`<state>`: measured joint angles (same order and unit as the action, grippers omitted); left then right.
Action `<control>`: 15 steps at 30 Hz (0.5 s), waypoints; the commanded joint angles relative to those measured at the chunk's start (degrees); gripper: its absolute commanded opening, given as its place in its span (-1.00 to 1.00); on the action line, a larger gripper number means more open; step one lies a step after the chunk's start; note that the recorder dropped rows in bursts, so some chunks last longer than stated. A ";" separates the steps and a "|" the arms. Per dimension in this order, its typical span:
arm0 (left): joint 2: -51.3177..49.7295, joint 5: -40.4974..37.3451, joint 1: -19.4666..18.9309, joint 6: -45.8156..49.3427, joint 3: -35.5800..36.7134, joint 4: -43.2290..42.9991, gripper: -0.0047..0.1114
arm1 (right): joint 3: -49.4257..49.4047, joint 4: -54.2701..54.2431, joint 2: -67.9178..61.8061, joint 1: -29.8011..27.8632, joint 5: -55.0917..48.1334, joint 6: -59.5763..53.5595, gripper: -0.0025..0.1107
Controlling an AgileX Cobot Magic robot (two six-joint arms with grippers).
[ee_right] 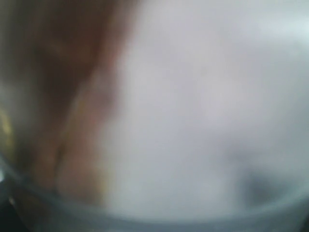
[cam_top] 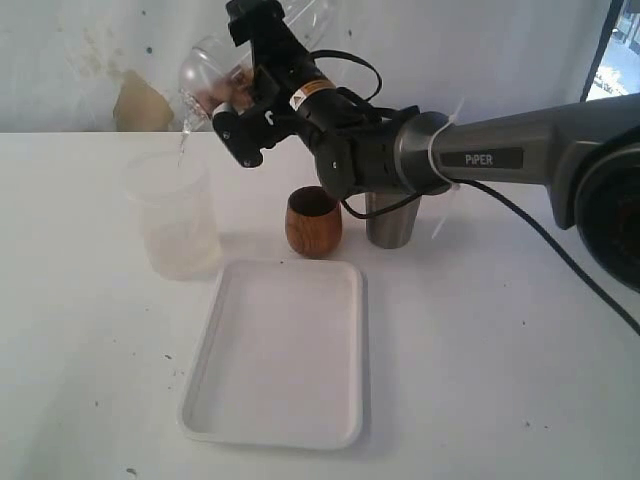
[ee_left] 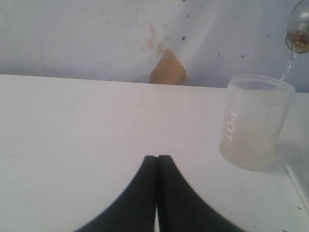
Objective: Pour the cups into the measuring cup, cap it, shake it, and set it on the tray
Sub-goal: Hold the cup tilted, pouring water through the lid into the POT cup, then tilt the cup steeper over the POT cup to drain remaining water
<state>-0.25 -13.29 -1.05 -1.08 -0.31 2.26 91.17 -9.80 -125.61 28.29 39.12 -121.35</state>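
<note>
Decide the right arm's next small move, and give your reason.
Probably tip the clear cup slightly further: the right gripper holds it tilted above the frosted cup, a thin stream falls in, and brownish liquid remains inside.

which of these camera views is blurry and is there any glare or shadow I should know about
Right wrist view: fully out of focus, only brown and white smears behind a clear rim. Exterior view: sharp, soft shadows beside the white tray and wooden cup. Left wrist view: frosted cup clear, the shut left claw a dark silhouette.
</note>
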 commanded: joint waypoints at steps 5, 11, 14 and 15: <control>0.25 -0.08 0.05 0.02 0.31 -0.11 -0.92 | 0.71 2.64 0.87 -0.31 3.43 -0.88 -0.96; 0.25 -0.08 0.05 0.02 0.31 -0.11 -0.92 | 0.71 3.05 0.87 -0.31 4.02 -0.88 -0.96; 0.25 -0.08 0.05 0.02 0.31 -0.11 -0.92 | 0.71 3.05 0.87 -0.31 4.25 -0.88 -0.96; 0.25 -0.08 0.05 0.02 0.31 -0.11 -0.92 | 0.71 3.16 0.87 -0.31 4.25 -0.88 -0.96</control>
<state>-0.25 -13.29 -1.05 -1.08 -0.31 2.26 91.17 -7.23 -125.61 28.29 39.78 -121.35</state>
